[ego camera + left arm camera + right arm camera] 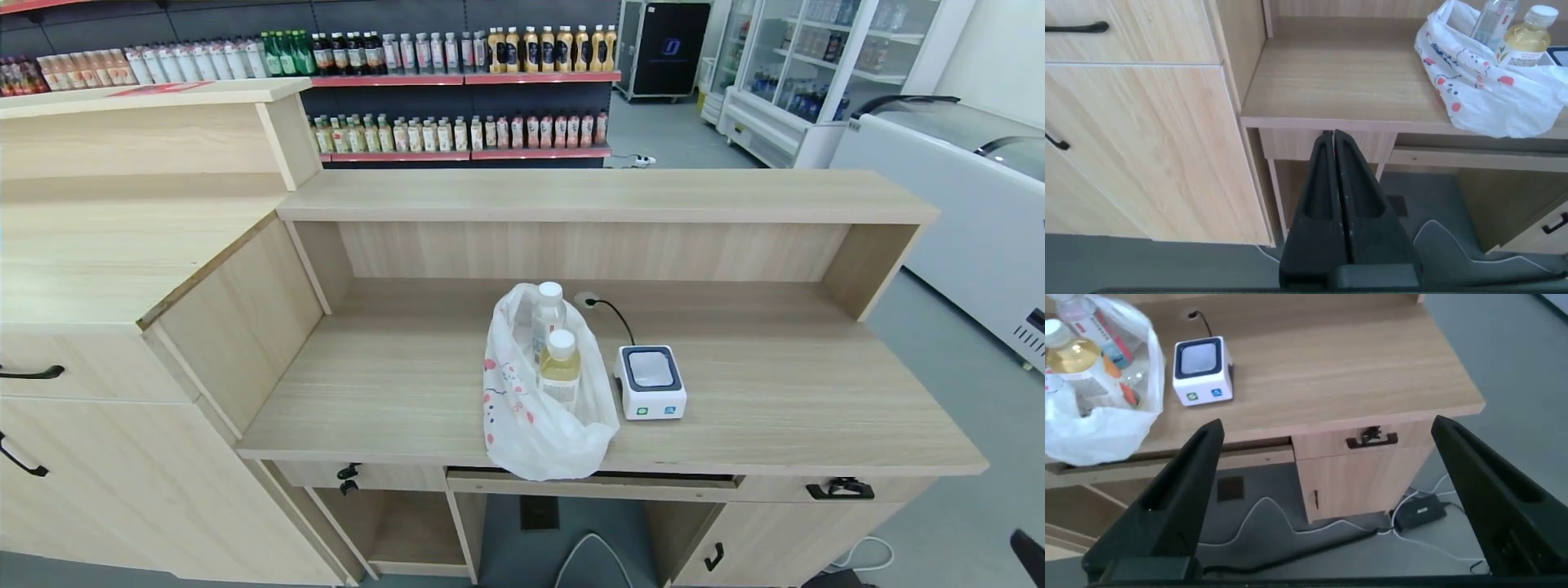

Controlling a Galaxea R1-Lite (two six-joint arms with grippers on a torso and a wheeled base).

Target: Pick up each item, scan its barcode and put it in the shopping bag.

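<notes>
Beyond the left pincer (pixel 1333 139), its fingers pressed together, the thin white shopping bag (pixel 1486 98) slumps on the pale wooden table (pixel 1331 82), holding a clear bottle (pixel 549 314) and a yellow bottle (pixel 560 367) upright. Past the wide-spread right pincer (pixel 1327 433), just beside the bag, stands a boxy scanner (pixel 1200 371). Drink shelves (pixel 457 79) line the shop behind.

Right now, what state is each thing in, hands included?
shopping bag: open at the top, on the counter, two bottles inside.
yellow bottle: capped, upright in the bag.
clear bottle: capped, upright in the bag.
scanner: on the counter beside the bag, cabled.
left hand: shut, empty.
right hand: open, empty.
</notes>
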